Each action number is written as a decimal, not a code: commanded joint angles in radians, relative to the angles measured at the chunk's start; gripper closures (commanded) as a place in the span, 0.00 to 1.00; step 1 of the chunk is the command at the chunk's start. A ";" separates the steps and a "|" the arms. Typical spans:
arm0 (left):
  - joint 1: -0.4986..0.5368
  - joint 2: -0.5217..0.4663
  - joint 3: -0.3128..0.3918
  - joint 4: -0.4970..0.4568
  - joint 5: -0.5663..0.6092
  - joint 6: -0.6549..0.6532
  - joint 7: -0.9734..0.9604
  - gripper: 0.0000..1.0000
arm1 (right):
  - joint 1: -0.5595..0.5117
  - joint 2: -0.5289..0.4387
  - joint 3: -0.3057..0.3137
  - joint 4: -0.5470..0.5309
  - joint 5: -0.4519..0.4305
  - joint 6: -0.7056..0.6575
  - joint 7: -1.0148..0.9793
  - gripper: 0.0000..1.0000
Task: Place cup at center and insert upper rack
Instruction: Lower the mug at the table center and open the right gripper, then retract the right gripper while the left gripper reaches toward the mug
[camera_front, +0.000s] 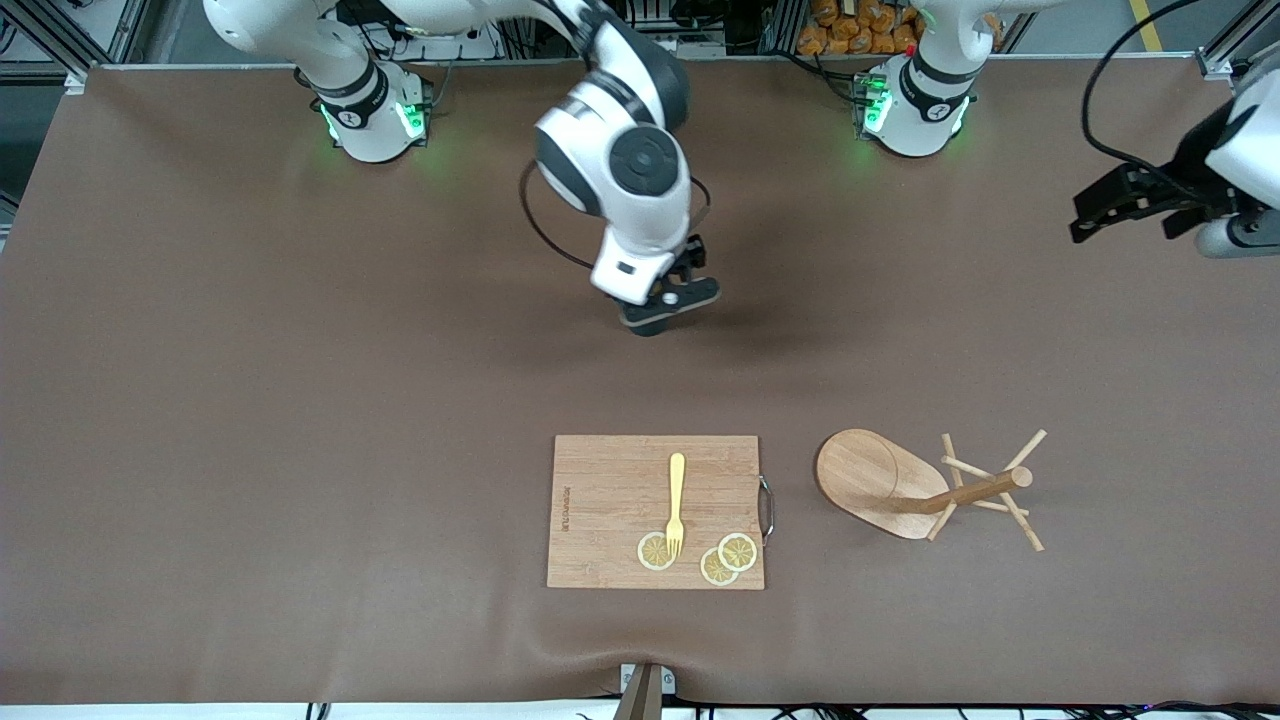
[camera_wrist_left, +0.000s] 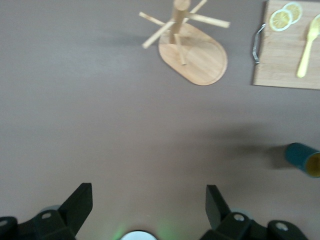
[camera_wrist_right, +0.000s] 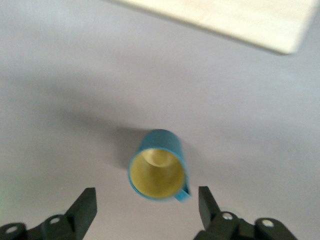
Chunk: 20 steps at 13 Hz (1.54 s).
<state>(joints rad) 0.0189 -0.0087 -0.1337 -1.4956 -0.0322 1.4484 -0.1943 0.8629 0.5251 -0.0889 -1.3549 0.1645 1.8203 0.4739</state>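
Nearest the front camera lies the cutting board on the brown table, carrying a yellow fork and 3 lemon slices. Beside it, toward the left arm's end, the upper rack stands upright on its base. The right gripper hovers over the upright cup at the table's middle, fingers apart and clear of it. The left gripper waits over the table's end, fingers apart.
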 joint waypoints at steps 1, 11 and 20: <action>-0.036 0.042 -0.052 0.070 -0.020 -0.002 -0.167 0.00 | -0.170 -0.178 0.017 -0.021 -0.011 -0.113 -0.003 0.00; -0.489 0.214 -0.130 0.136 0.102 0.174 -0.951 0.00 | -0.757 -0.416 0.018 -0.026 -0.126 -0.274 -0.434 0.00; -0.859 0.430 -0.116 0.178 0.392 0.291 -1.384 0.00 | -0.814 -0.442 0.020 -0.102 -0.223 -0.254 -0.477 0.00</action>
<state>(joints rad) -0.7785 0.3580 -0.2635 -1.3711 0.2826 1.7374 -1.5062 0.0665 0.1261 -0.0952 -1.4054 -0.0404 1.5505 0.0013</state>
